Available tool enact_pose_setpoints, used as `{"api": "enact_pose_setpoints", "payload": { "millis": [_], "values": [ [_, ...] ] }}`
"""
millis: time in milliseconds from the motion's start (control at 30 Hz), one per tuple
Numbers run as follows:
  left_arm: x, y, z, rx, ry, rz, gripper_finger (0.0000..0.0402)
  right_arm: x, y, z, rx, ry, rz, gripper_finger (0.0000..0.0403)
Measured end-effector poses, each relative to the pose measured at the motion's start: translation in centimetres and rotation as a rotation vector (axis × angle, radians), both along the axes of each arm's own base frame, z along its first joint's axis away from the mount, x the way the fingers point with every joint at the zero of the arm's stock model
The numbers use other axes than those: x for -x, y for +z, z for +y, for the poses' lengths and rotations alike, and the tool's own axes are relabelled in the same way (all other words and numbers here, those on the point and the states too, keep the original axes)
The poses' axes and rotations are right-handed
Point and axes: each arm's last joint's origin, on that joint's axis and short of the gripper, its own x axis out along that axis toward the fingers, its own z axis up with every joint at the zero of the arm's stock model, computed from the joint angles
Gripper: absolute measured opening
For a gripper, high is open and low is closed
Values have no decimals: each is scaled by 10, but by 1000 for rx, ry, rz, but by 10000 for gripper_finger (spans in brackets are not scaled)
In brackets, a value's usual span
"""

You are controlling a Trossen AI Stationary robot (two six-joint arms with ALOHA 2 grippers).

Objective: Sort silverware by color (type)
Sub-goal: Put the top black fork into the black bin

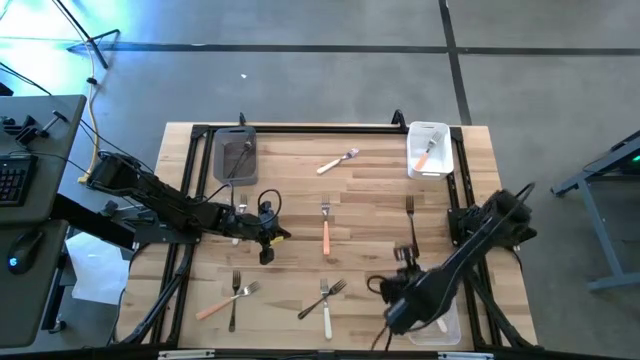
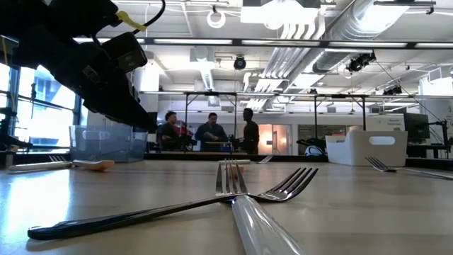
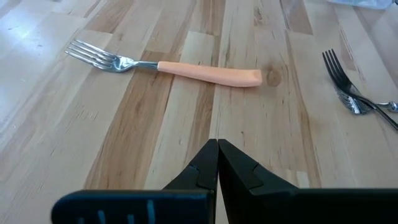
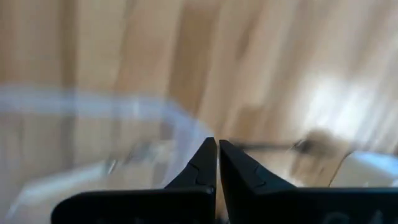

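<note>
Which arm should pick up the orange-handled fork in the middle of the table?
Left. The left gripper, fingers shut, sits just beside the orange-handled fork and faces it in its wrist view. The right gripper hangs farther off, by a clear bin.

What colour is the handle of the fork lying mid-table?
Salmon-orange handle; the left wrist view shows it best.

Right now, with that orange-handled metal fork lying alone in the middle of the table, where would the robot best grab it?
Probably at the middle of the salmon-orange handle of the orange-handled metal fork, coming straight down from above with the jaws across it. The fork lies flat on the wooden table, clear of other forks, and the handle is thicker than the neck. The left gripper, jaws shut, is nearest.
</note>
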Motion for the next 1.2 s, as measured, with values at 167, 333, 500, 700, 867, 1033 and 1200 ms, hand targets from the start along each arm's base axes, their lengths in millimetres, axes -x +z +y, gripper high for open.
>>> {"api": "enact_pose_setpoints", "payload": {
  "millis": [167, 333, 500, 700, 867, 1033, 1200],
  "values": [
    [0, 0, 0, -6, -4, 0, 3, 7, 10, -44, 43, -36, -344, 0],
    [-1, 0, 2, -6, 6, -2, 3, 17, -14, -102, -51, -111, -628, 0],
    [-3, 1, 12, -14, 98, 39, 3, 20, -34, -151, -140, -129, -961, 0],
    [-8, 15, 40, -125, 283, 312, 3, 20, -33, -190, -45, -85, -1232, 0],
    [3, 24, 68, -153, 468, 549, 3, 14, -21, -214, 31, -45, -1333, 0],
    [18, 19, 87, -172, 581, 680, 3, 14, -18, -244, 96, -131, -1346, 0],
    [29, 16, 106, -190, 681, 748, 3, 20, -18, -275, 88, -193, -1357, 0]
  ]
}}
